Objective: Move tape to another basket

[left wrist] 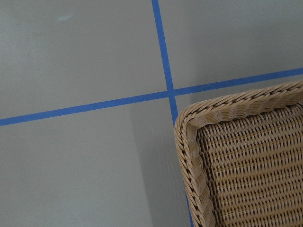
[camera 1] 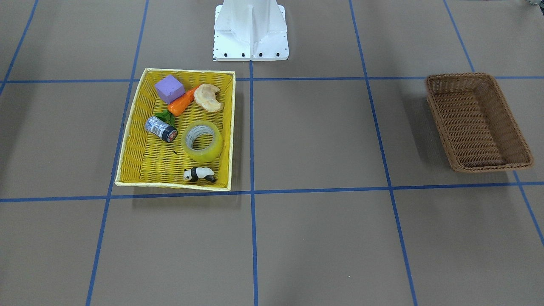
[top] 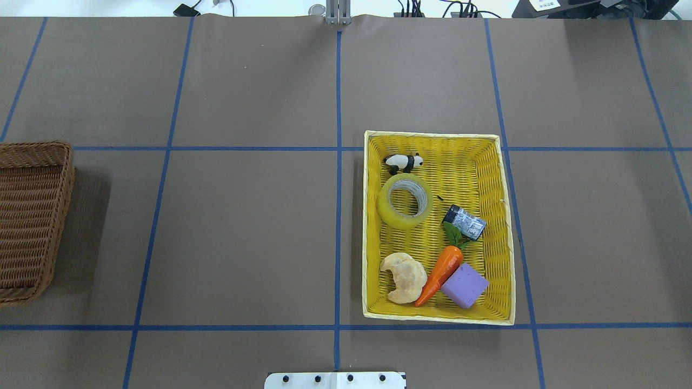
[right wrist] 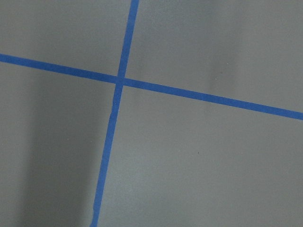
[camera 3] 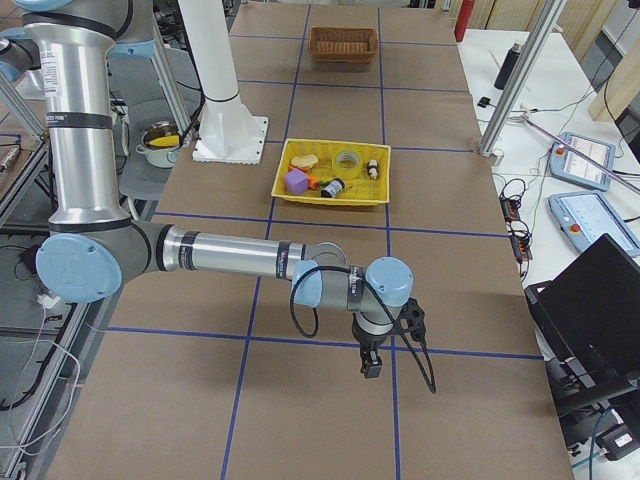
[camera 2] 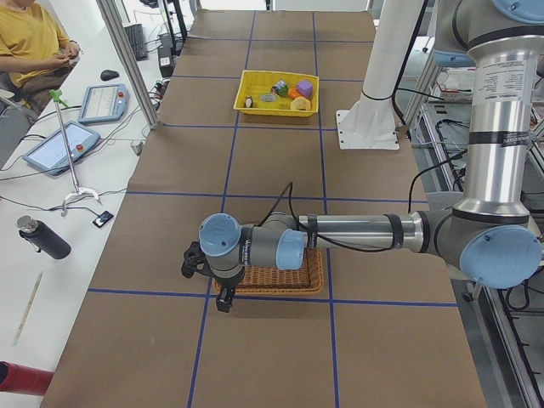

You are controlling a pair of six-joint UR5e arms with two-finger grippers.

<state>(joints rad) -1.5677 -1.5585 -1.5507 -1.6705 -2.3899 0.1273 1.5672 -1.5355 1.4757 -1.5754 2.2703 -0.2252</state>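
The tape, a glossy yellow roll, lies flat in the bright-yellow basket; it also shows in the overhead view. The dark-brown wicker basket stands empty far off on my left side. My left gripper hangs over the table just beside that basket's corner; it shows only in the exterior left view, so I cannot tell if it is open or shut. My right gripper hangs over bare table far from the yellow basket; I cannot tell its state either.
In the yellow basket with the tape lie a blue-and-white can, a carrot, a purple block, a croissant and a toy panda. The white robot base stands behind. An operator sits beside the table.
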